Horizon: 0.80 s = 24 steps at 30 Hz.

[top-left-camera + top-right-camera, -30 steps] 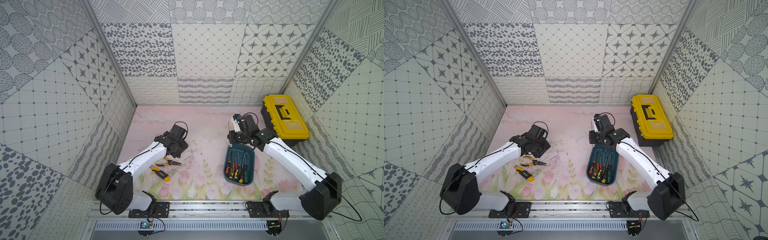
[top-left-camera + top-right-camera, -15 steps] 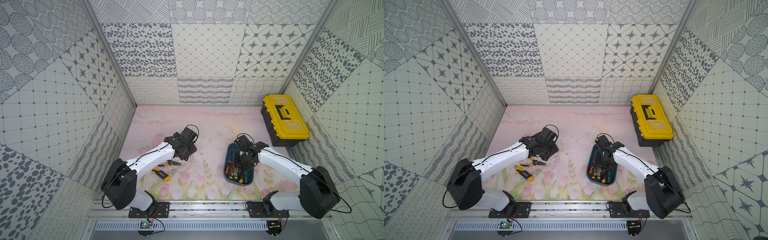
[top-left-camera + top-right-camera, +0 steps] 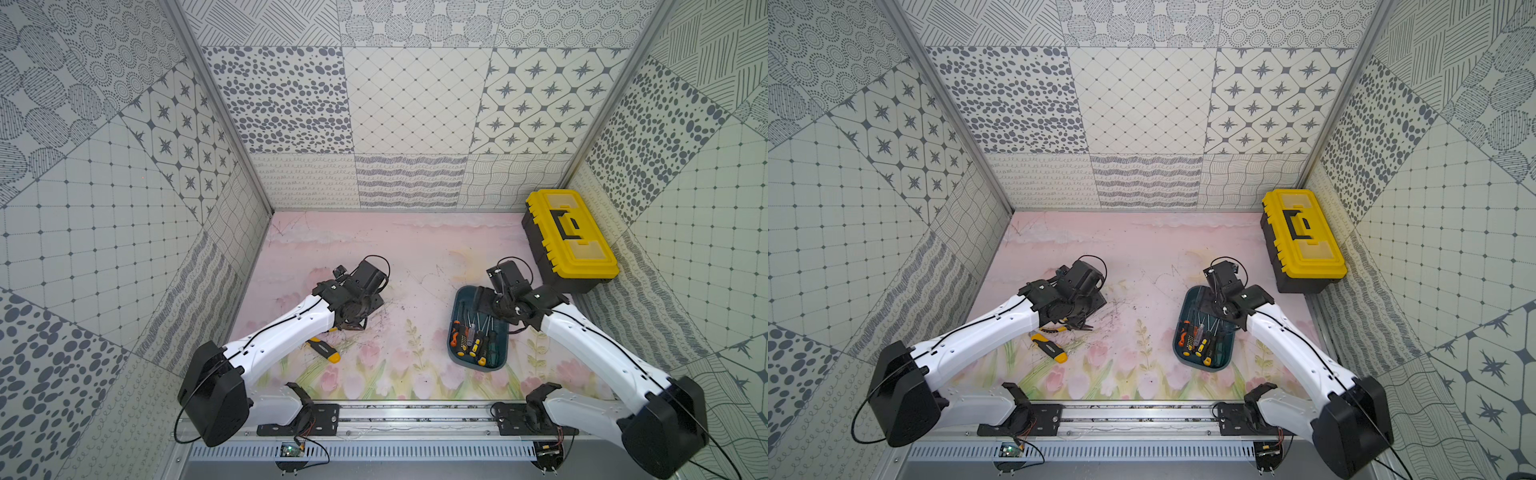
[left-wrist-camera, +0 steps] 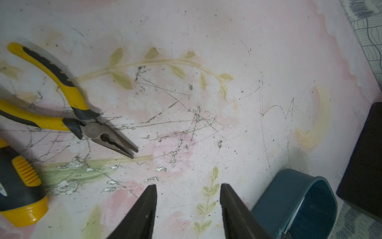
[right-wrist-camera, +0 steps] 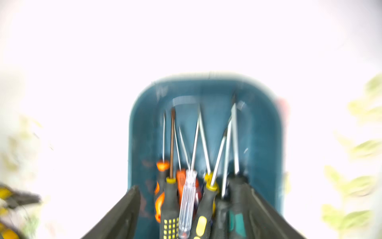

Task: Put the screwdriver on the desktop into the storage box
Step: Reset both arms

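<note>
Box [image 3: 473,365] on the bench [image 3: 395,257], right of centre: about eight screwdrivers [image 3: 471,338] lie inside, handles toward the robot, tips toward the far end. Handles are orange-black, yellow-black, one clear, one teal; the right wrist view [image 5: 186,196] is blurred. Right jaws are spread wide over the box, gripping nothing. Closed black toolbox [image 3: 569,245] with a yellow lid sits far right, apart from the box. Left jaws are part-open, empty, above bare bench. Nearby are pliers [image 4: 93,129] and a stubby yellow-black tool [image 4: 20,190]. The left arm half covers the pliers in both top views.
</note>
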### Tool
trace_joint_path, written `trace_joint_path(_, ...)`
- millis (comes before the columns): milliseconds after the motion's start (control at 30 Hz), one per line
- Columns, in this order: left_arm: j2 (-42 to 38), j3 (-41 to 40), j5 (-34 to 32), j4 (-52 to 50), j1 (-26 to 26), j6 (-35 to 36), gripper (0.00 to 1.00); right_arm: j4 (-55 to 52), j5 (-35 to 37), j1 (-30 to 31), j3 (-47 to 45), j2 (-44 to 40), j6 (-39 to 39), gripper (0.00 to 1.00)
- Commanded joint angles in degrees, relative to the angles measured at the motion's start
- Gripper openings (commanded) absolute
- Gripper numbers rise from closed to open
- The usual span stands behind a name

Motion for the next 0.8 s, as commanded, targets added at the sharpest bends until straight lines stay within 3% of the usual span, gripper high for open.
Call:
trace_joint_path(0,-4.4,-1.5,-15.8,-5.7,1.6,8.9,0.59,9.8,16.3,-2.9,-5.5,-7.3,-12.6,0.94)
trace_joint_path(67,-6.4,-3.5,-19.5,-4.8,4.1,14.5,0.62,22.6,15.5,-7.4,-13.5,-10.4,-19.4,0.95)
trace_joint_path(133,-9.1,-6.3,-21.8,-1.4,7.1,19.9,0.78,34.5,13.7,-12.1,-18.8,-11.1,-23.5,0.95)
trace_joint_path(267,-15.4,-14.5,-19.6,11.8,16.9,33.1,0.98,49.9,5.9,-22.2,-27.5,-5.0,-23.3,0.95)
trace_joint_path(467,-20.0,-26.5,-17.1,31.7,21.7,52.2,0.99,62.5,-0.2,-23.6,-29.1,5.1,-24.0,0.94)
trace_joint_path(767,-18.3,-36.1,-8.7,48.2,26.5,62.2,0.99,84.4,-6.6,-23.4,-29.1,15.7,-32.6,0.93)
